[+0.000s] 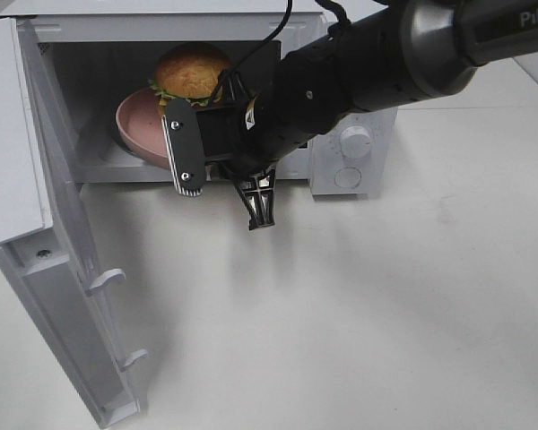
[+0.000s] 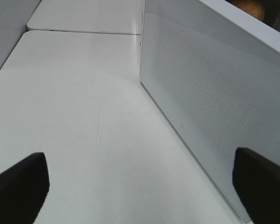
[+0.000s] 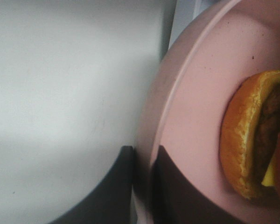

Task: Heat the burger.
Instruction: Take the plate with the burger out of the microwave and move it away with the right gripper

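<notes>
From the high camera, my right tool [image 1: 217, 170] sits at the middle of the frame, right at the mouth of the microwave [image 1: 354, 157], and it is clamped on the near rim of the pink plate [image 1: 136, 121]. The burger [image 1: 191, 72] rides on that plate in the upper middle of the frame, still inside the cavity and beyond my tool, further up the picture. So the relation that matters: the burger lies straight ahead of my right tool, deeper in, and the plate's near edge is level with the cavity opening. I judge the plate needs drawing out of the cavity before I let go. The microwave door [image 1: 49, 269] stands swung open down the left of the frame. My left arm does not show here.

From the left wrist camera, the fingers [image 2: 18, 189] of my left tool [image 2: 140, 191] stand wide apart at the lower corners, holding nothing, above the bare white desk [image 2: 74, 116]. The door's perforated panel [image 2: 210, 116] fills the right of the frame, near this tool, so I judge the left arm is the one placed to close it. A sliver of bun [image 2: 249, 7] peeps in at the upper right.

From the right wrist camera, my right fingers [image 3: 170, 186] pinch the plate rim [image 3: 151, 140] at the lower middle, one either side. The burger [image 3: 254, 140] lies at the right edge of the frame, on the plate, well clear of my grip
</notes>
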Tool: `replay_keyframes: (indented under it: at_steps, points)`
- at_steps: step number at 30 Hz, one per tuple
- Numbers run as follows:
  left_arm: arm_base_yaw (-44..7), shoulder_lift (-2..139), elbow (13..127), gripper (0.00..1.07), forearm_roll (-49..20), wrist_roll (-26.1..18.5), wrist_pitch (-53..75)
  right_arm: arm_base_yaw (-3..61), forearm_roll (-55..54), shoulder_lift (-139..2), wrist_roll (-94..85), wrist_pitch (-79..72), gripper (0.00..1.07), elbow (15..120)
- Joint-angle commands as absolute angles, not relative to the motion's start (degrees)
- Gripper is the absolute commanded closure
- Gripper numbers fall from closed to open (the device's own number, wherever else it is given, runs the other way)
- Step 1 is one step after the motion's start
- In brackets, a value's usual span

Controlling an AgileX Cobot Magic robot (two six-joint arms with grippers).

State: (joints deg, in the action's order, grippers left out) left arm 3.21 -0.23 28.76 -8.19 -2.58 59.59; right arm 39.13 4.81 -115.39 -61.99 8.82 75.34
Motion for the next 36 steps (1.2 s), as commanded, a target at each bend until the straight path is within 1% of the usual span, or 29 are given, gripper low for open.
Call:
replay_keyframes:
  at_steps: [1, 3, 16, 26, 36]
  points:
    - [3.3, -1.4, 28.6, 0.06, -8.4, -2.6, 59.5, 38.9, 6.3, -112.0, -62.6, 4.0, 1.07, 73.4]
    - [3.3, -1.4, 28.6, 0.06, -8.4, -2.6, 59.5, 38.9, 6.5, -109.6, -62.6, 2.7, 1.07, 70.0]
    - [3.3, -1.4, 28.6, 0.06, -8.4, -2.6, 59.5, 41.6, 6.9, -101.0, -62.7, -2.5, 1.07, 57.4]
    - [3.3, -1.4, 28.6, 0.06, -8.4, -2.6, 59.5, 43.6, 6.9, -94.9, -62.7, -2.5, 1.07, 49.6]
    - [3.3, -1.4, 28.6, 0.06, -8.4, -2.6, 59.5, 43.6, 6.9, -87.2, -62.5, -2.2, 1.07, 42.5]
